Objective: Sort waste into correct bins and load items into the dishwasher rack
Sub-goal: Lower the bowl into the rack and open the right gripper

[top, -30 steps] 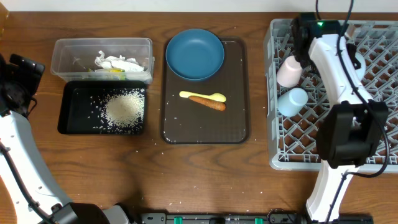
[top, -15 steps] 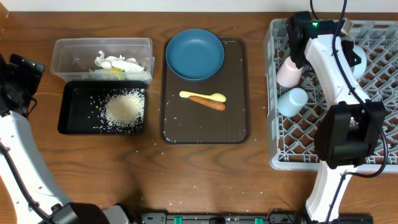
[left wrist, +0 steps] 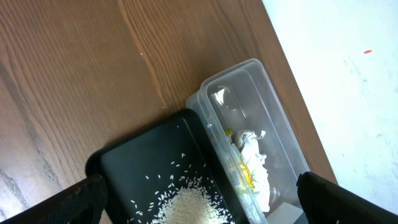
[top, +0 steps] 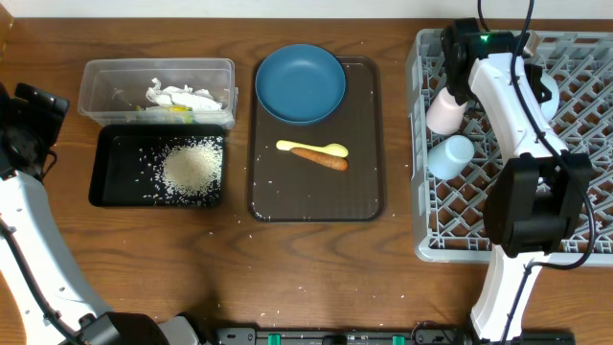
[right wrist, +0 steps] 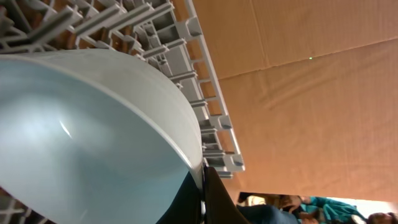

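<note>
We see the pale bowl (right wrist: pixel 93 137) inside the dishwasher rack (top: pixel 460 220), near the rack's far edge. Its rim is pinched between the closed fingers of the right gripper (right wrist: pixel 202 186). Along the rack's left side lie the pink cup (top: pixel 444 110) and, closer to the rack's front, the pale blue cup (top: pixel 450 156). Left of the rack, the dark blue plate (top: pixel 300 84), the pale yellow spoon (top: pixel 311 148) and the orange-brown food piece (top: pixel 321 159) sit on the brown serving tray (top: pixel 287 196). Farther left of the rack, on the tabletop (top: pixel 192 259), stand the clear tub (top: pixel 105 81) with paper scraps (top: pixel 177 96) and the black tray (top: pixel 105 182) with rice (top: pixel 192 165). The left gripper (left wrist: pixel 199 186) hangs to the left of them, fingers spread wide.
</note>
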`<control>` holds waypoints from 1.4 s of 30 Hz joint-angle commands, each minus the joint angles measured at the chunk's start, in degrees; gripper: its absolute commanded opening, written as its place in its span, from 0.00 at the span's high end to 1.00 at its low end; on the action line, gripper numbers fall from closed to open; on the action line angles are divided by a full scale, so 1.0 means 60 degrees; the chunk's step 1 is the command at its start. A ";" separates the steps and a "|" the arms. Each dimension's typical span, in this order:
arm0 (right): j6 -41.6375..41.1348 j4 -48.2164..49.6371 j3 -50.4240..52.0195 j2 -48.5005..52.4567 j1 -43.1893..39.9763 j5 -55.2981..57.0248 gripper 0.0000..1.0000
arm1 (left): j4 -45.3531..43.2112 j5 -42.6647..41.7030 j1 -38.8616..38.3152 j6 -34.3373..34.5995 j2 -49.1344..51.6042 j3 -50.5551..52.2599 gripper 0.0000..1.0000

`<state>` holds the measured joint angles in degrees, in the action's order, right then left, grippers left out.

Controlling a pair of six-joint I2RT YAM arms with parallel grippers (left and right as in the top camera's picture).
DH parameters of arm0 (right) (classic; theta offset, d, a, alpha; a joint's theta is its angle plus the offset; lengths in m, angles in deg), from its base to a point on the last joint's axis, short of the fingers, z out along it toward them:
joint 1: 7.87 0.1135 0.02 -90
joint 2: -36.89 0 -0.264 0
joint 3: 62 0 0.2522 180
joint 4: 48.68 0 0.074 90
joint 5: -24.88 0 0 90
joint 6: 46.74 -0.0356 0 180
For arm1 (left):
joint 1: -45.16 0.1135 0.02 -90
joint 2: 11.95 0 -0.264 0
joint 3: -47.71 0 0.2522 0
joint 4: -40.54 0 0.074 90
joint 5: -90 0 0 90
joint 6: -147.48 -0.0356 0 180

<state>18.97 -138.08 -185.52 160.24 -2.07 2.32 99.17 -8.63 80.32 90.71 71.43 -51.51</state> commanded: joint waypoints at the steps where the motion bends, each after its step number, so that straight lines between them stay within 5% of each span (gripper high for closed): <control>1: -0.0007 0.0117 0.0062 0.0182 -0.0102 0.0113 0.99 | 0.0004 0.0051 0.0040 0.0015 -0.0033 -0.0189 0.00; 31: 0.0204 -0.1300 0.0138 0.0397 0.0532 -0.1523 0.98 | 0.0004 0.0051 0.0040 0.0015 -0.0033 -0.0189 0.00; 36: 0.0208 -0.1810 0.0135 0.0397 0.0845 -0.2466 0.79 | 0.0004 0.0051 0.0040 0.0015 -0.0033 -0.0189 0.00; 38: 0.0204 -0.1996 0.0135 0.0393 0.0976 -0.2728 0.55 | 0.0004 0.0051 0.0040 0.0015 -0.0033 -0.0189 0.00; 42: 0.0186 -0.2182 0.0102 0.0302 0.1104 -0.2834 0.34 | 0.0004 0.0051 0.0040 0.0015 -0.0033 -0.0189 0.00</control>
<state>20.32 -150.65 -185.01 161.88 3.86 -13.11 99.17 -8.63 80.32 90.71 71.43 -51.51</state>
